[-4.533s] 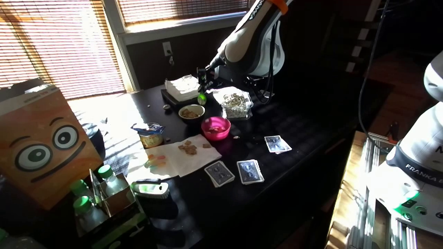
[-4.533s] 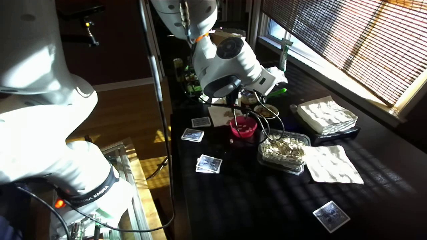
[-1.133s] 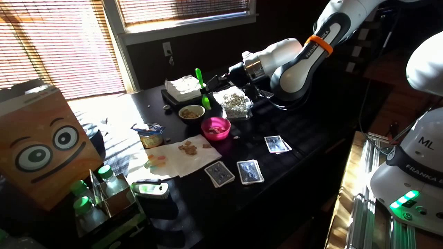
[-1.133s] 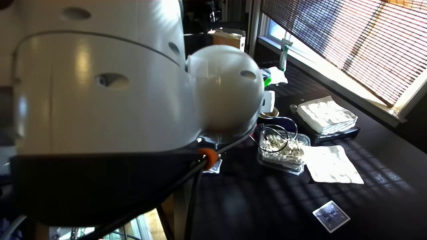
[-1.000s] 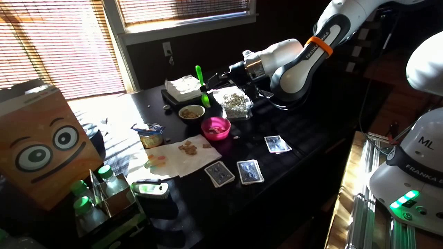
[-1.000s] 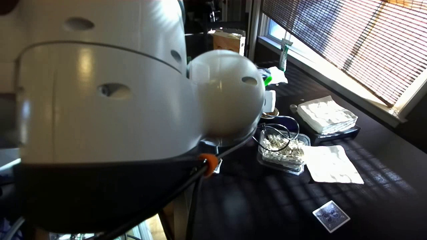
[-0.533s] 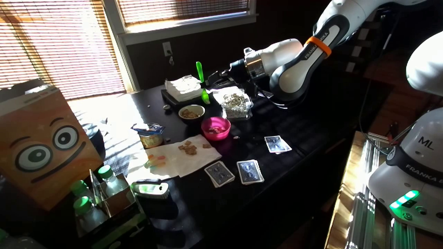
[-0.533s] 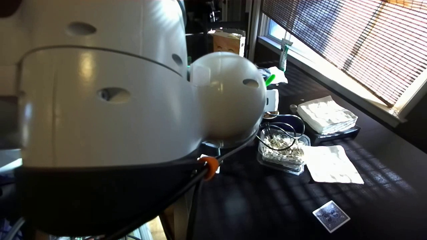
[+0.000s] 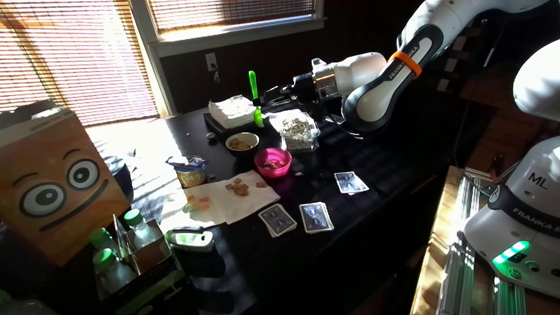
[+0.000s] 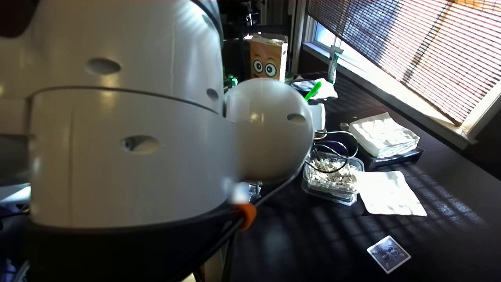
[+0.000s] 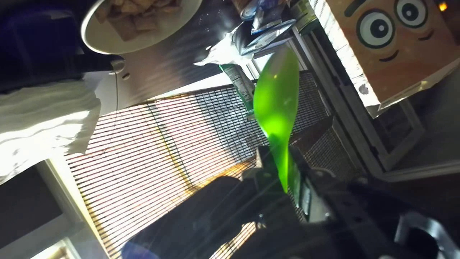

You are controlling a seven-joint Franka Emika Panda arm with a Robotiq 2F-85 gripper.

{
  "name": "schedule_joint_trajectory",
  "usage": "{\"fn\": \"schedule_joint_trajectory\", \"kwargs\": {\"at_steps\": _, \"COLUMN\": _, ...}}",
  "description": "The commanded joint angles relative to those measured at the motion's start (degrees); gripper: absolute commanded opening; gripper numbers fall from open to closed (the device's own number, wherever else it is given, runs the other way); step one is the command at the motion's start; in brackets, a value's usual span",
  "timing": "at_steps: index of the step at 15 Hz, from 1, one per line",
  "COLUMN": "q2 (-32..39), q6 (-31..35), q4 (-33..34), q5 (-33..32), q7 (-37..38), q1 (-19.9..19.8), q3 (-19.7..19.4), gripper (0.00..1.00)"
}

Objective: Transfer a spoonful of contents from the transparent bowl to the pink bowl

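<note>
Over the counter [image 10: 297, 243], near the napkins [image 9: 232, 110], the pincer [image 9: 257, 102] has the spoon [image 11: 276, 104] pinched by its neck, handle up and scoop end hanging down, touching neither tub nor bowl. I'd say the scoop is yet to be made: I can make out no load, and at that slant little would sit on it. The clear tub [image 10: 330, 195], which I take for the transparent bowl, stands near, heaped with pale bits [image 9: 297, 127].

To do it well, I'd get the spoon above the heap first, lay the handle back so the hollow leads, then slide in shallowly rather than stab; the bits look light and may skate off. Level it before lifting. With the grip on such a slim part, a hard push could twist it. The cables [image 10: 339, 132] looping by the tub might drag through the heap too. After that, it should be a short, low trip to the pink bowl [image 9: 273, 172], tipping over its middle, away from the dark bowl [image 9: 240, 152] just beside it.

As for looks, the spoon is vivid green and glossy, glowing where light comes through, its broad oval narrowing sharply. The tub is boxy and full of glints; the pink bowl is round, with some pieces [image 9: 274, 164] lying inside.
</note>
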Motion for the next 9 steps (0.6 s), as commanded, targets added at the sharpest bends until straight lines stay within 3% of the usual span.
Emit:
{"fn": "schedule_joint_trajectory", "kwargs": {"at_steps": 1, "q2": 1.86, "q6": 1.51, "q4": 0.93, "q5": -2.68, "q7": -0.68, "q1": -0.56, "q3": -0.13, "gripper": 0.04}}
{"fn": "schedule_joint_trajectory", "kwargs": {"at_steps": 2, "q2": 4.62, "q6": 1.56, "q4": 1.22, "q5": -6.46, "q7": 0.83, "q1": -1.95, "q3": 0.95, "gripper": 0.04}}
{"fn": "schedule_joint_trajectory", "kwargs": {"at_steps": 7, "q2": 3.32, "q6": 2.54, "q4": 0.91, "q5": -5.79, "q7": 0.07, "q1": -2.20, "q3": 0.23, "gripper": 0.04}}
{"fn": "schedule_joint_trajectory", "kwargs": {"at_steps": 9, "q2": 1.11, "q6": 1.65, "q4": 0.01, "q5": -2.70, "q7": 0.21, "q1": -2.00, "q3": 0.39, "gripper": 0.04}}
